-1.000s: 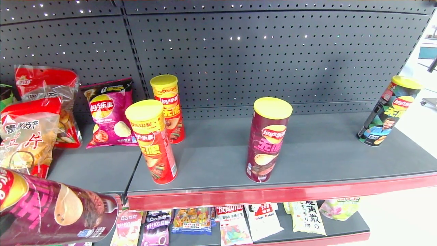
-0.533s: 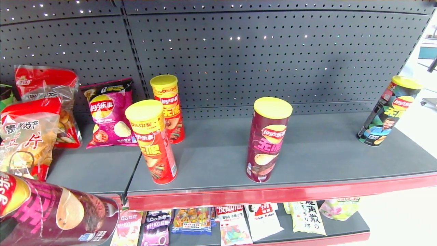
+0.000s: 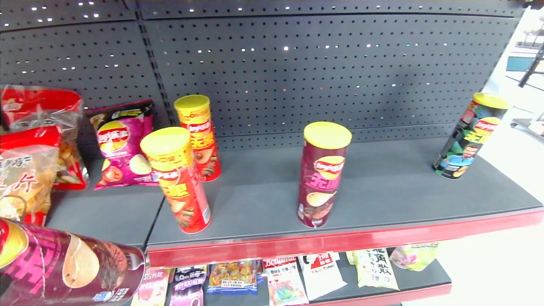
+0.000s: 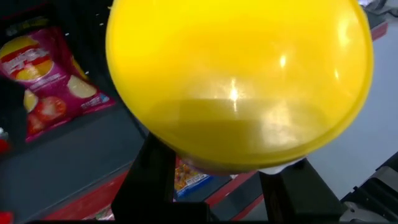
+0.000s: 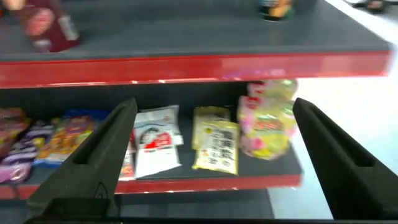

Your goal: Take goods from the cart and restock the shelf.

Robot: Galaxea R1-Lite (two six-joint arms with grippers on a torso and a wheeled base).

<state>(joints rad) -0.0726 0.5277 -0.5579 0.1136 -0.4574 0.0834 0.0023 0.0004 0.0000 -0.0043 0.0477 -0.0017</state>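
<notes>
Head view: glossy maroon cylindrical chip can [image 3: 63, 263], chip picture on its label, lying sideways below the grey metal shelf's [image 3: 382, 199] front-left corner. Near the front edge, upright yellow-lidded maroon can [image 3: 321, 174].

Left wrist view: left claw [image 4: 224, 186] clamped on the sideways can beneath its round yellow plastic lid [image 4: 239, 81].

Right wrist view: right claw [image 5: 214, 106] spread wide, empty, facing the red front lip [image 5: 186, 65].

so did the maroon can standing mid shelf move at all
No. The whole head view shifted, so the camera moved; the tall maroon yellow-lidded can keeps its spot just behind the shelf's red front edge.
</notes>
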